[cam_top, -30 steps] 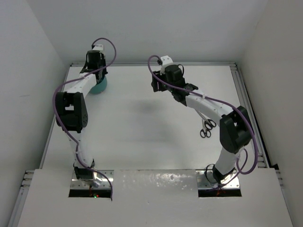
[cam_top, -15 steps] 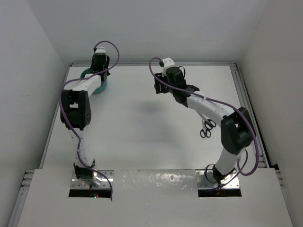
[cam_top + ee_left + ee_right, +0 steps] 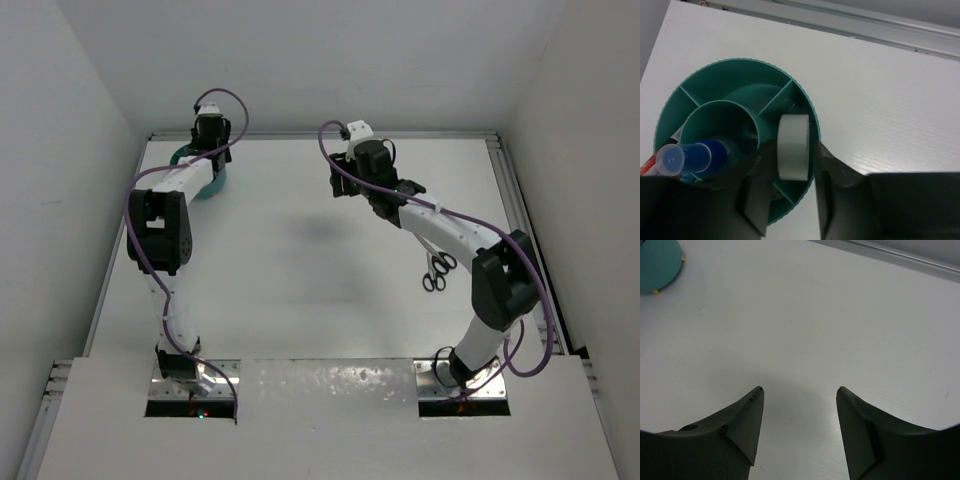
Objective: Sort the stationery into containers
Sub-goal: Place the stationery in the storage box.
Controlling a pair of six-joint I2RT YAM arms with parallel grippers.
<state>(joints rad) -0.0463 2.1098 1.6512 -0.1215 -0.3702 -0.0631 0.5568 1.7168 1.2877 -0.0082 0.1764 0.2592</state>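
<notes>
We see the left gripper point(image 3: 793, 145) poised over the round teal tub point(image 3: 740, 72), which sits near the far left corner of the table point(image 3: 880, 90). Its two jaws stand narrowly apart with the white tape roll point(image 3: 793, 147) between them. The roll stands on its edge in an outer compartment on the tub's right side. We cannot tell whether the jaws are pressing on the roll or only flanking it. A blue-capped bottle point(image 3: 695, 156) leans in the tub's central round cup, and pen ends point(image 3: 662, 147) poke from an outer compartment on the left. The right gripper point(image 3: 799, 388) hangs over bare table, its jaws apart with nothing between them. The black-handled scissors point(image 3: 435, 272) lie flat on the table beside the right arm, well apart from the tub.
</notes>
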